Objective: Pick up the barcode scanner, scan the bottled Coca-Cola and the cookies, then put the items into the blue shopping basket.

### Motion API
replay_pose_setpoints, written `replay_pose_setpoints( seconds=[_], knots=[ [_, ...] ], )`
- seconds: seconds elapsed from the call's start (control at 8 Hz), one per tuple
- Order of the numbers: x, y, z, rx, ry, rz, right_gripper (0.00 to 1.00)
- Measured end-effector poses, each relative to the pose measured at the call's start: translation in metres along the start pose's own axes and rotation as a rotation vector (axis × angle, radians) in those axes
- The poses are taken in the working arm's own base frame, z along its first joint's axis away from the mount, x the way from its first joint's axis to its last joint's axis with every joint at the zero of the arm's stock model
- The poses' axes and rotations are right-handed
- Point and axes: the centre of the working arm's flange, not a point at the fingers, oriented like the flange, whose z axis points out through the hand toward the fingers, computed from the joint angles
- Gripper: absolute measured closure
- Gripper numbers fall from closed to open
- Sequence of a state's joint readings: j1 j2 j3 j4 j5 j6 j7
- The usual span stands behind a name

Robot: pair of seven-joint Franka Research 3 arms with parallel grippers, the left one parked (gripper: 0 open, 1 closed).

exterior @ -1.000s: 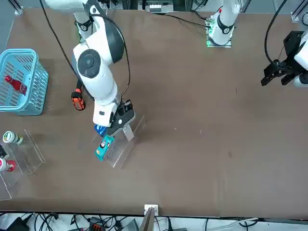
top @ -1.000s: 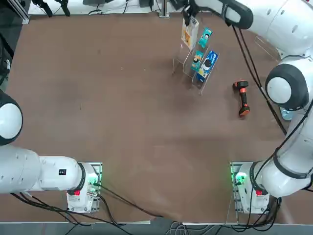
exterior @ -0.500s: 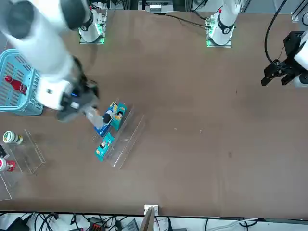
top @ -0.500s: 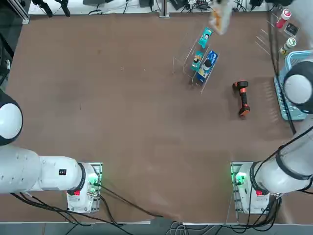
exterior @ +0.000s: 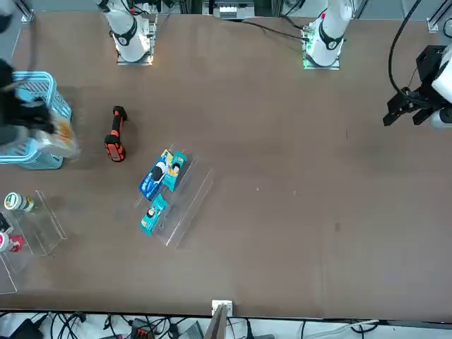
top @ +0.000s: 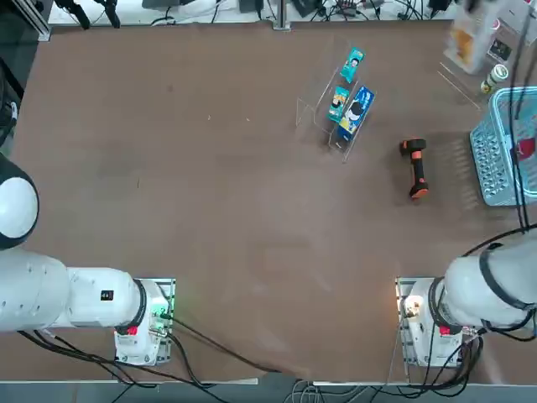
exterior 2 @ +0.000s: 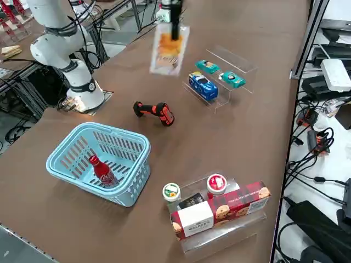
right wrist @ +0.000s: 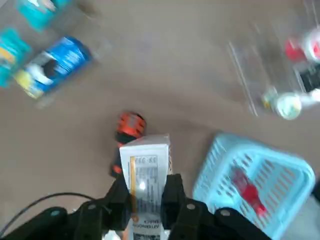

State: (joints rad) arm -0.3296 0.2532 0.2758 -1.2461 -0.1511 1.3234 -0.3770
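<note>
Beside blue shopping basket (exterior 2: 143, 152), right pincer (right wrist: 146, 196) clamps cookies (right wrist: 145, 170) (seemingly airborne)

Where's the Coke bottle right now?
The Coke bottle lies tilted inside the blue basket, at the table's right edge. The scanner lies on the table just beyond the basket.

The right gripper (right wrist: 146, 197) is raised above the table near its right edge, fingers (right wrist: 119, 196) clamped on the broad faces of the cookies (right wrist: 145, 175), which hang below it. In the right side view the wrist points straight down over the carton.
</note>
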Motion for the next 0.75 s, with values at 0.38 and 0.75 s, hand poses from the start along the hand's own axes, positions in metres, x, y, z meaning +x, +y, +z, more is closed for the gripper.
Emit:
replay_pose_setpoints(
  seconds=[0.38, 0.75],
  knots=[
    [-0.103, 0.146, 0.07, 0.01, 0.033, 0.057, 0.69],
    [-0.165, 0.173, 0.143, 0.034, 0.113, 0.093, 0.69]
  ],
)
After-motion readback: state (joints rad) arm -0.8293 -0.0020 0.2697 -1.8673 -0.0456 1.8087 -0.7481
